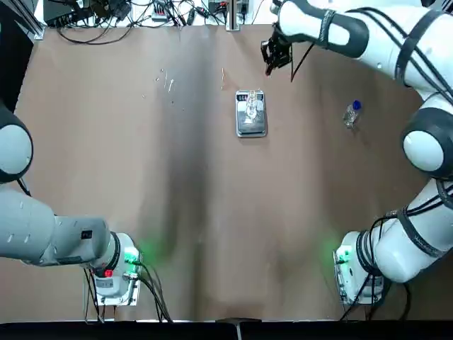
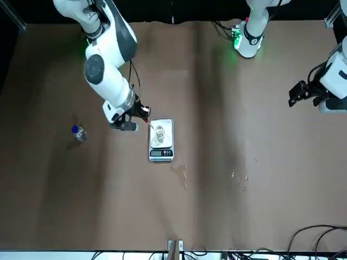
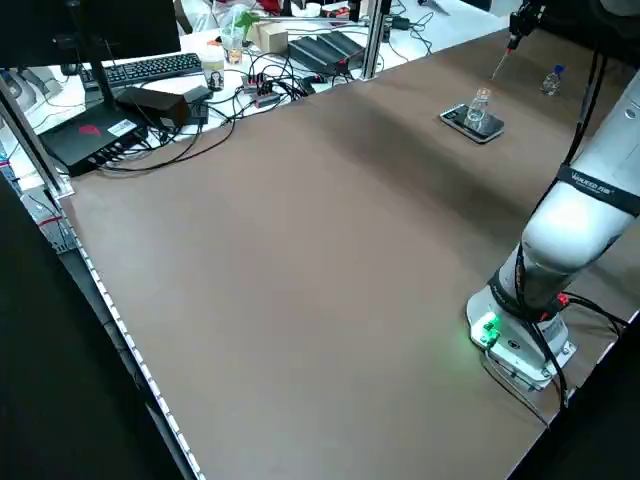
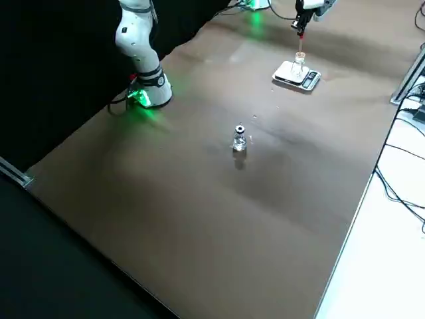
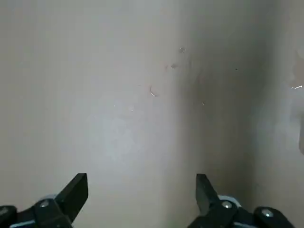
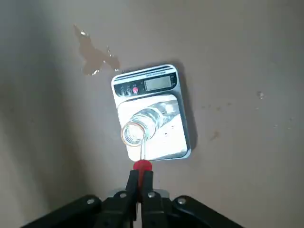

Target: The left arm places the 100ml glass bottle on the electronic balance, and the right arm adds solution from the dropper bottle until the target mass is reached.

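Observation:
The electronic balance [image 1: 252,126] lies at the far middle of the table, and the 100ml glass bottle [image 1: 251,105] stands upright on its steel plate [image 6: 166,140]. My right gripper [image 6: 141,183] hovers just beyond the balance, shut on a red-topped dropper [image 6: 141,166]. The dropper's thin glass tip points at the bottle's open mouth [image 6: 133,134]. The blue-capped dropper bottle [image 1: 352,113] stands alone to the right. My left gripper [image 5: 142,190] hangs open over bare table, far off at the left side [image 2: 299,95].
A small wet patch [image 6: 95,54] marks the table just beyond the balance's display end. Tiny glass glints [image 1: 167,82] lie at the far left of centre. Cables, a keyboard and boxes [image 3: 180,85] crowd the far edge.

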Motion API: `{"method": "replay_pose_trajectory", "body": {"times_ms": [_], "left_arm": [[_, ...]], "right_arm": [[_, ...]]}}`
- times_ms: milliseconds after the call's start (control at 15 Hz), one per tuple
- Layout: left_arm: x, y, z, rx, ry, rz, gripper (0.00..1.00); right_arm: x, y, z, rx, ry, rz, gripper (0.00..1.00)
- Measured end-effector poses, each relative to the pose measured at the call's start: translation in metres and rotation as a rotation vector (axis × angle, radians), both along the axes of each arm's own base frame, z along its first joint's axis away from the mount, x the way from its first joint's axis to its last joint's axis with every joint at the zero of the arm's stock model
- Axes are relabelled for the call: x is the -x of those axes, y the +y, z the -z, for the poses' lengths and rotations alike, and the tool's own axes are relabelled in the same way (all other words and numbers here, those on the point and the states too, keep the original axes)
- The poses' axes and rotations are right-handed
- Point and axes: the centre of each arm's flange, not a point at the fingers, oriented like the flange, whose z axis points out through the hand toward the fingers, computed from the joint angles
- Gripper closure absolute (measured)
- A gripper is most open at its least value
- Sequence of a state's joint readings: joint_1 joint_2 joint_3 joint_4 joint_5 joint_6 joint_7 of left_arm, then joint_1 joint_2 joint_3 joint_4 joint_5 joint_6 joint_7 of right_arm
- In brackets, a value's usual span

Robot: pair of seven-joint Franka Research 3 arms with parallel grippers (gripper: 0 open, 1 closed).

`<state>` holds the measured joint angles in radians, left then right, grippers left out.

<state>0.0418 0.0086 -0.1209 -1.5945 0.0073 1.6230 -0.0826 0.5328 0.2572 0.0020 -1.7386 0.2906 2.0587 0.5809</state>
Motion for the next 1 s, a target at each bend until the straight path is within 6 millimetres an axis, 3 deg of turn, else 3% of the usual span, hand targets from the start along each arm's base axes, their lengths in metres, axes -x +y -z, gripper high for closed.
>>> {"method": "replay_pose_trajectory", "body": {"times_ms": [200, 400, 667, 1000], "left_arm": [[0.000, 0.000, 0.000, 0.000, 0.001, -0.001, 0.00], [0.000, 0.000, 0.001, 0.000, 0.002, -0.001, 0.00], [0.000, 0.000, 0.002, 0.000, 0.005, 0.000, 0.00], [0.000, 0.000, 0.004, 0.000, 0.008, 0.000, 0.00]], "right_arm": [[-0.007, -0.028, -0.027, -0.008, -0.007, 0.036, 0.95], [-0.016, -0.072, -0.043, 0.020, 0.044, 0.078, 0.95], [-0.038, -0.158, -0.055, 0.129, 0.102, 0.125, 0.95], [-0.053, -0.282, -0.048, 0.229, 0.131, 0.086, 0.95]]}}
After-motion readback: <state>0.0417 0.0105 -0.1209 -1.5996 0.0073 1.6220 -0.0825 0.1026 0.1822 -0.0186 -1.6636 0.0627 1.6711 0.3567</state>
